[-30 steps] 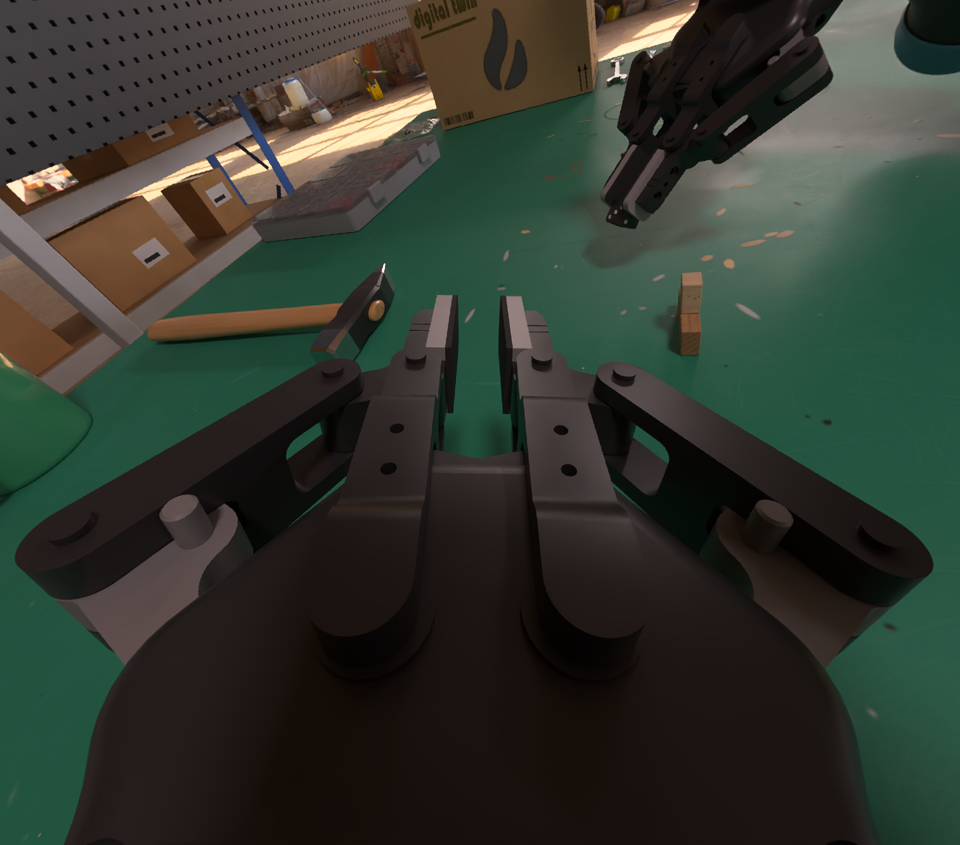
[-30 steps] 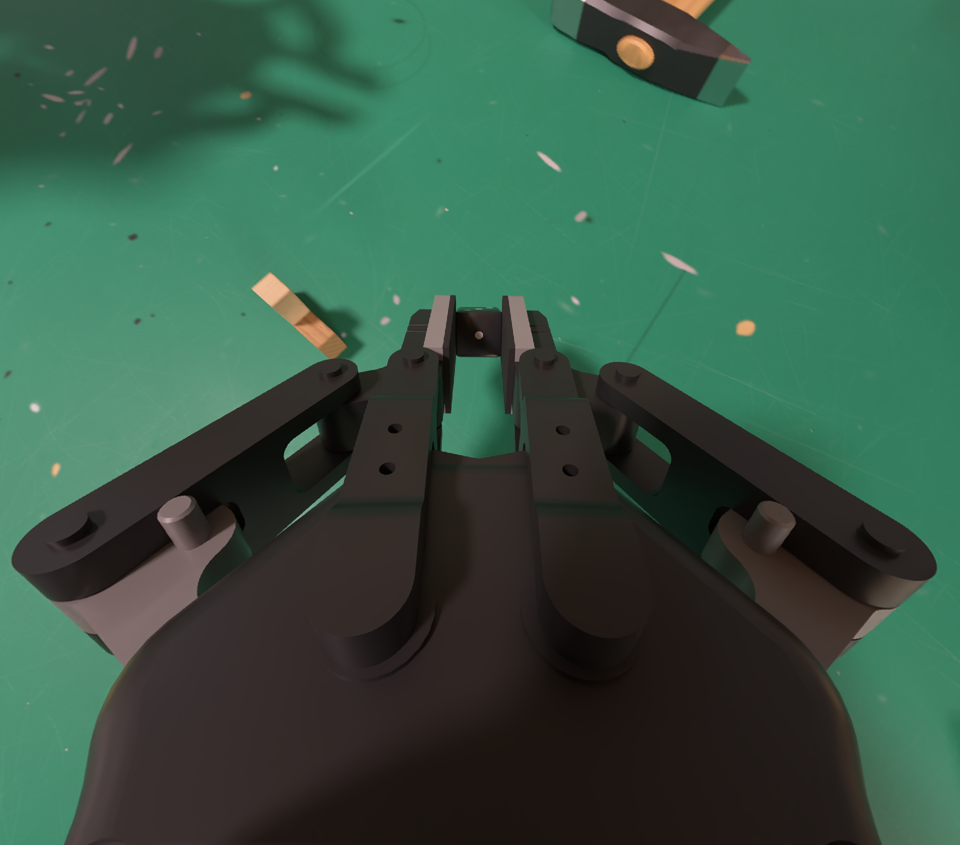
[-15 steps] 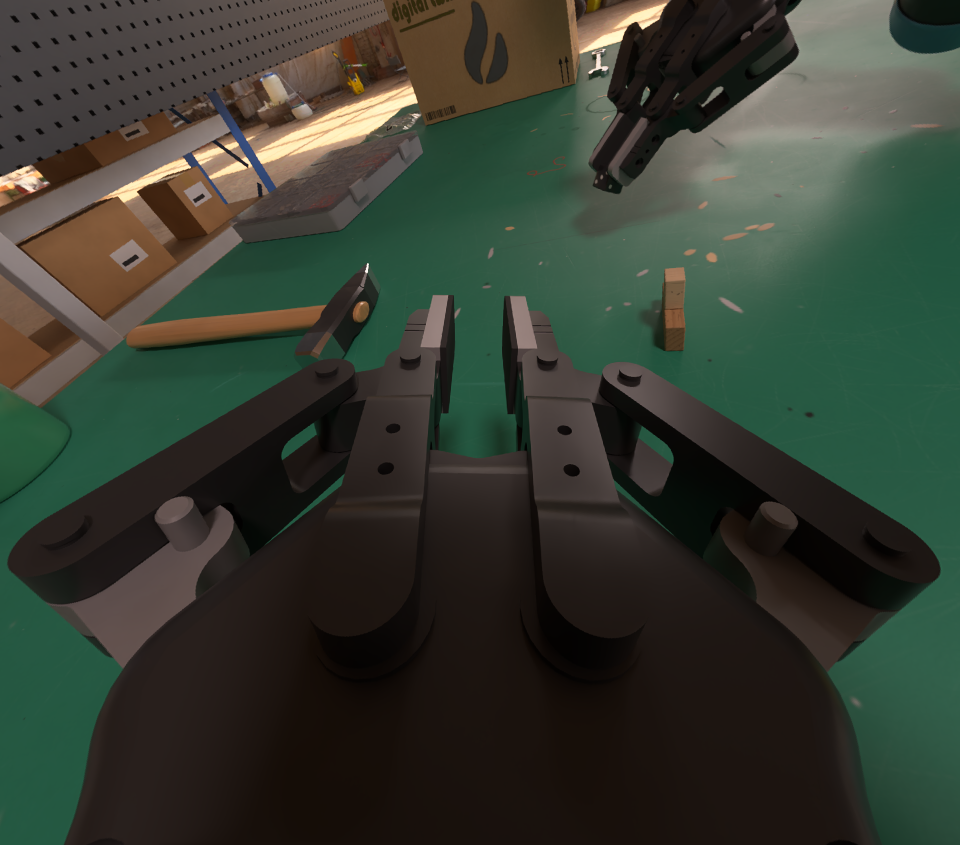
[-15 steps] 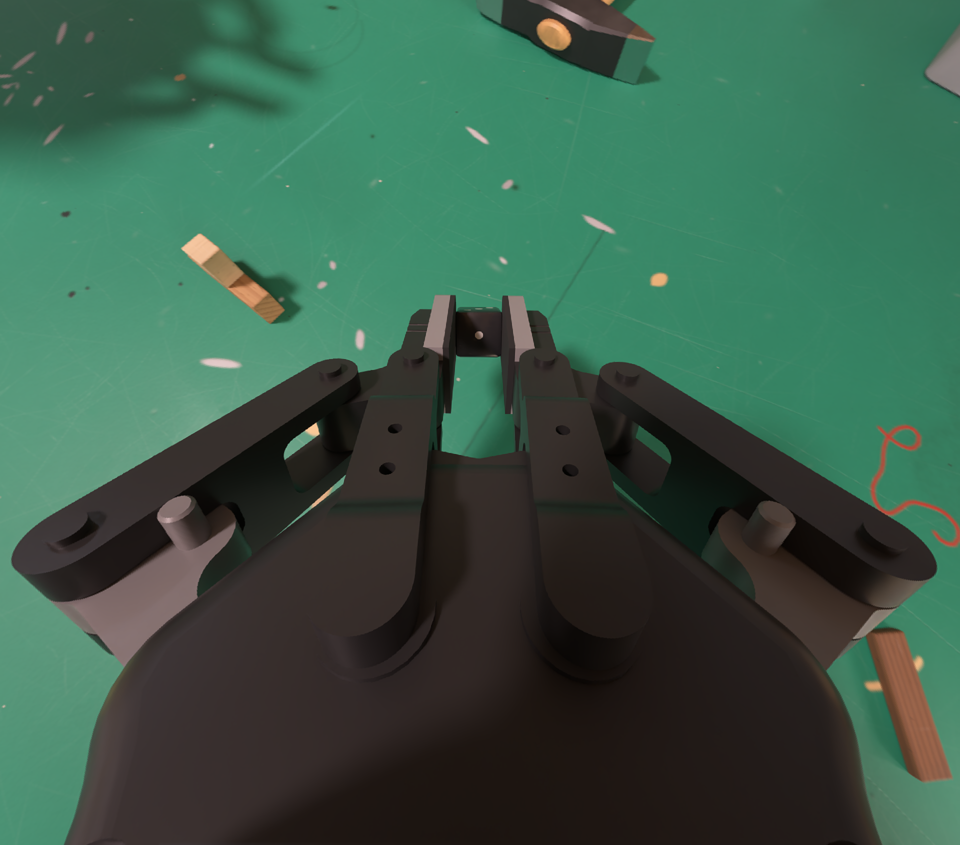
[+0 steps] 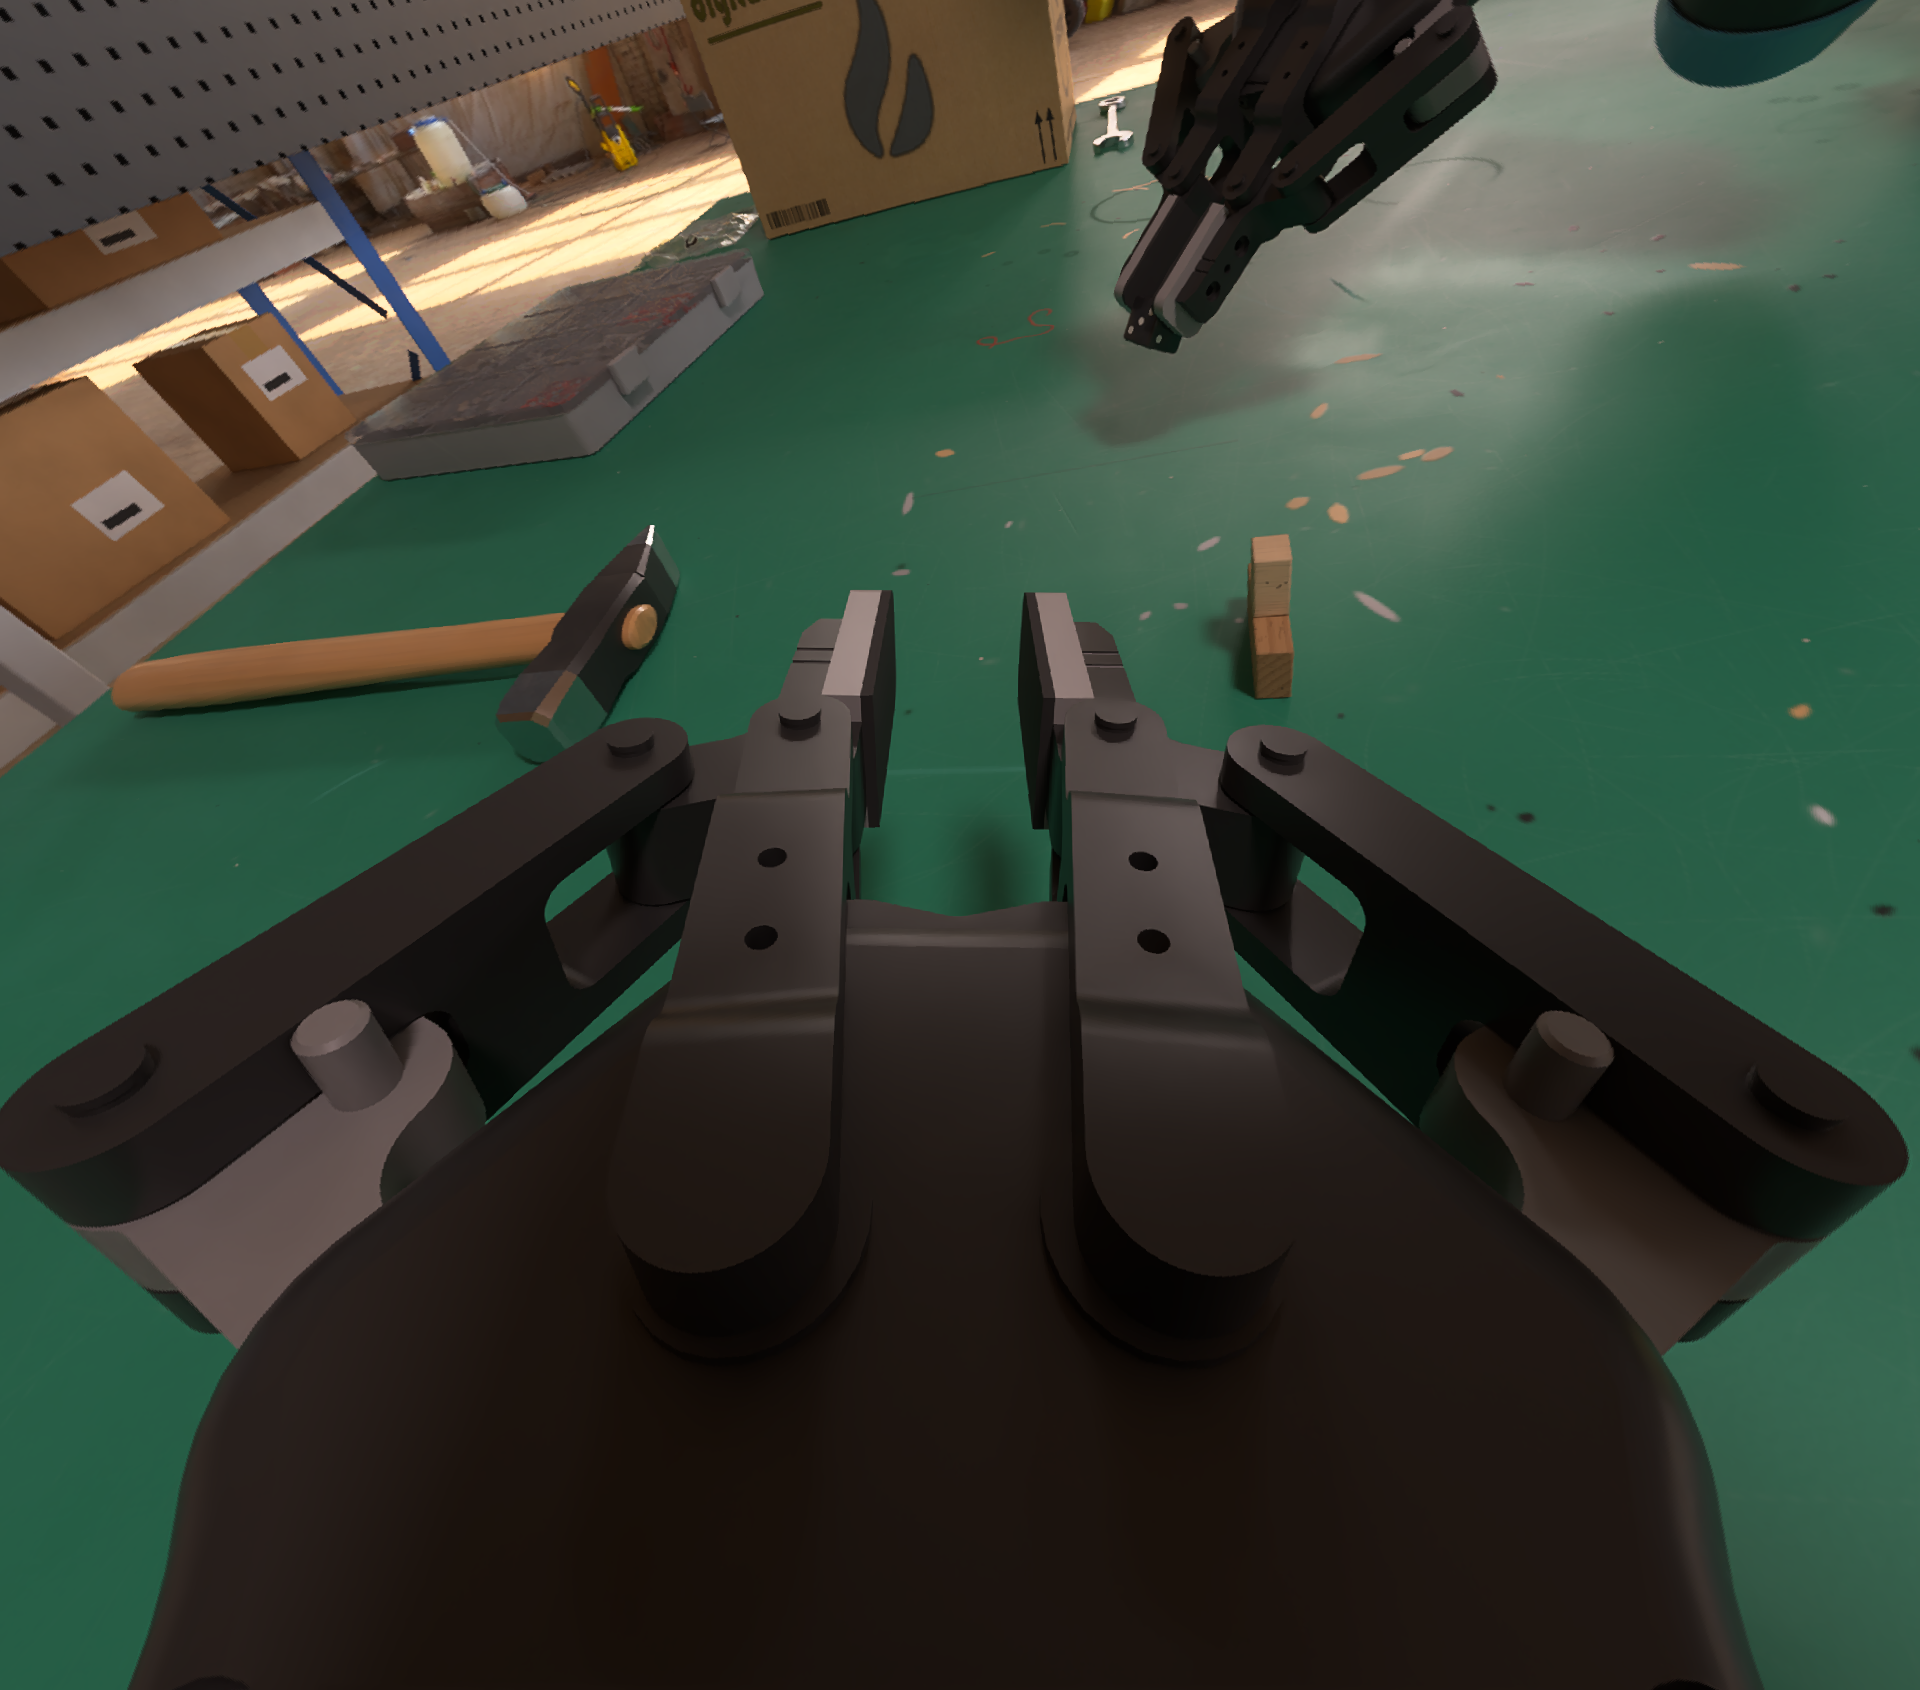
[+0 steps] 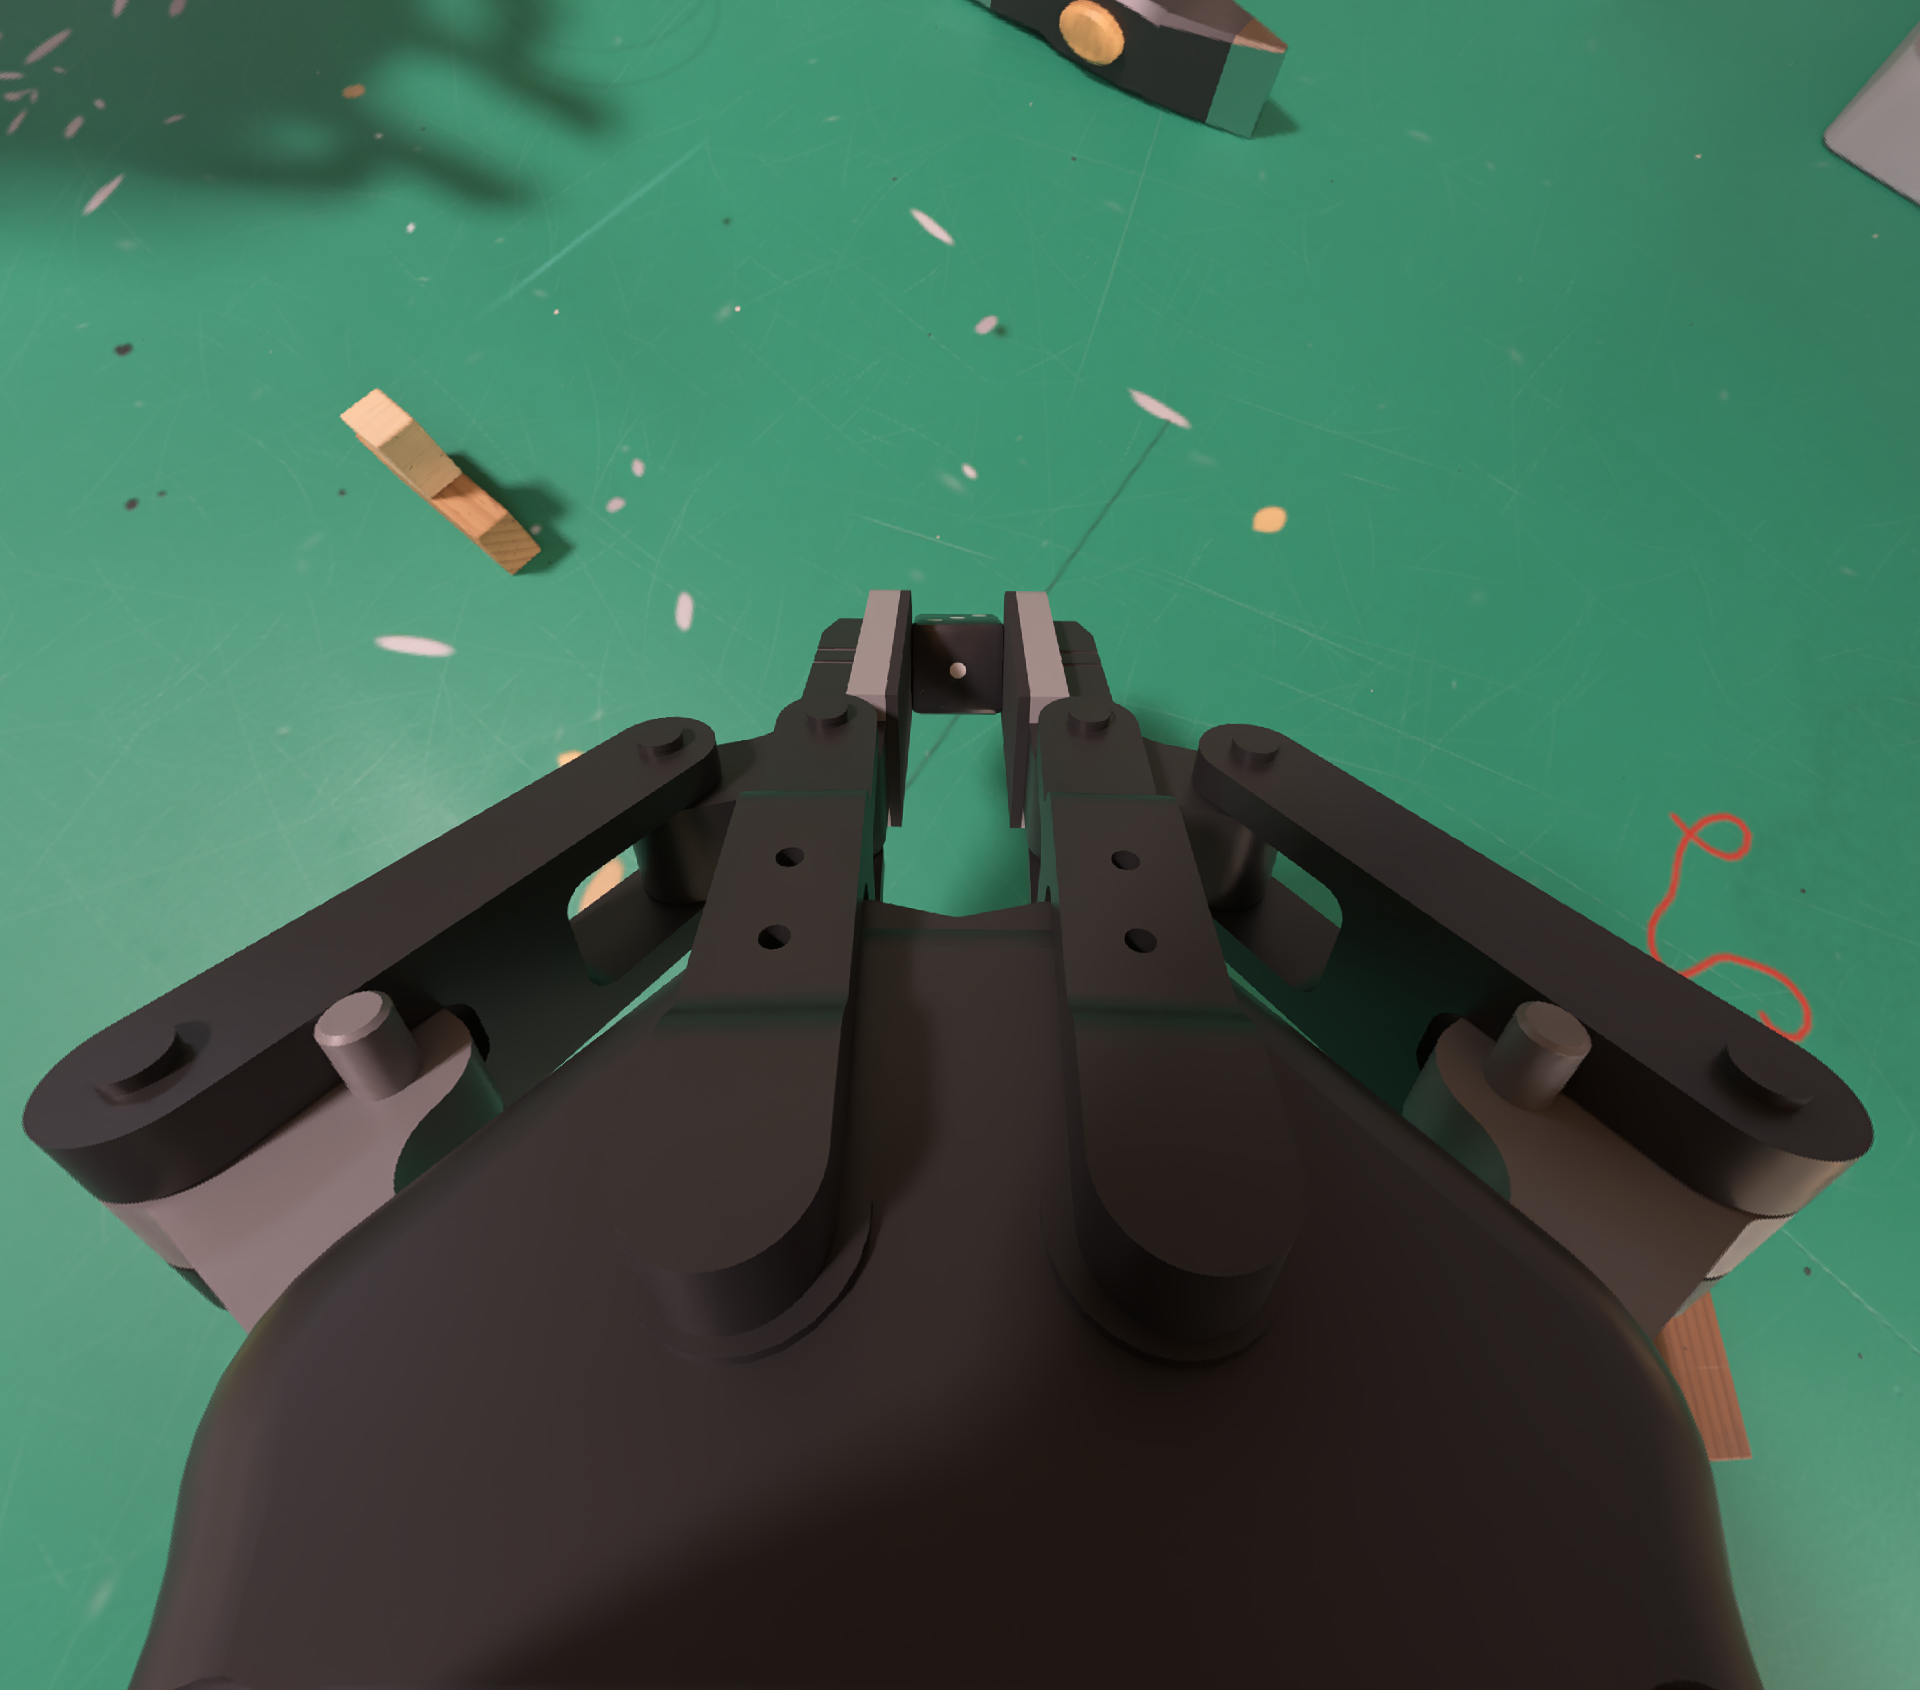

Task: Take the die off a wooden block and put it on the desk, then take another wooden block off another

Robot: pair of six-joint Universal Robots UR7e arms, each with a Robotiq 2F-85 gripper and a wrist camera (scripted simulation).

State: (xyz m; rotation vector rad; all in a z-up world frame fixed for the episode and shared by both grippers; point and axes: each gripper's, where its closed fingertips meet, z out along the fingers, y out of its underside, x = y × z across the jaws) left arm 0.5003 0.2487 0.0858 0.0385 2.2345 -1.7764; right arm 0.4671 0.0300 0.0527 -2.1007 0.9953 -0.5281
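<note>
My right gripper (image 6: 957, 648) is clenched on the die (image 6: 957, 668), a small black cube with pale pips, held clear above the green desk (image 6: 1455, 414). At ten o'clock the two stacked wooden blocks (image 6: 442, 482) stand. My left gripper (image 5: 957, 653) hangs released, empty.

right gripper (image 5: 1162, 321) carrying die (image 6: 957, 664) farther from the stacked blocks (image 5: 1271, 614)
</note>
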